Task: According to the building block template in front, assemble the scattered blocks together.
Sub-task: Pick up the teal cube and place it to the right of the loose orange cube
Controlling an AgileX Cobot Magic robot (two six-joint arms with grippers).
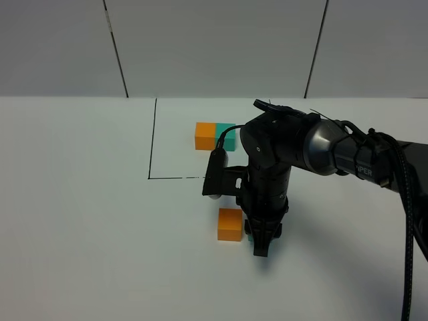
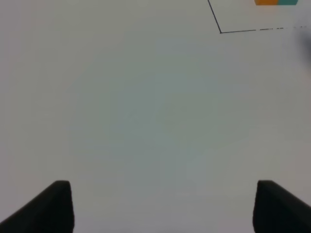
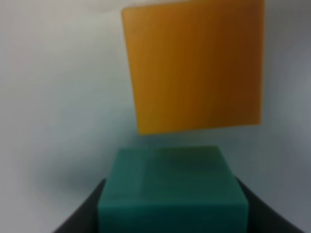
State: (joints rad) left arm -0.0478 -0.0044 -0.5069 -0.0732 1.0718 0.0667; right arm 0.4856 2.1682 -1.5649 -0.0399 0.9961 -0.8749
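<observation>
Right gripper [image 1: 259,242] clamped on teal cube [image 3: 172,187], beside orange cube [image 1: 230,224] on white worktop [image 1: 87,221].
Left gripper [image 2: 163,206] spread apart over bare worktop. Template [image 1: 215,136] inside black outline [image 1: 152,144]. Partial lettering "PER" on right arm [image 1: 354,157].

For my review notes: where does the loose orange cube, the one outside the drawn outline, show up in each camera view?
Exterior high: the loose orange cube sits low and centre, just left of the right gripper.
Left wrist: not in it; only the template's framed orange and teal cubes peek in at the top edge.
Right wrist: it fills the upper centre, beyond the loose teal cube between the fingers.
Shared landmark: the thin black drawn outline.
</observation>
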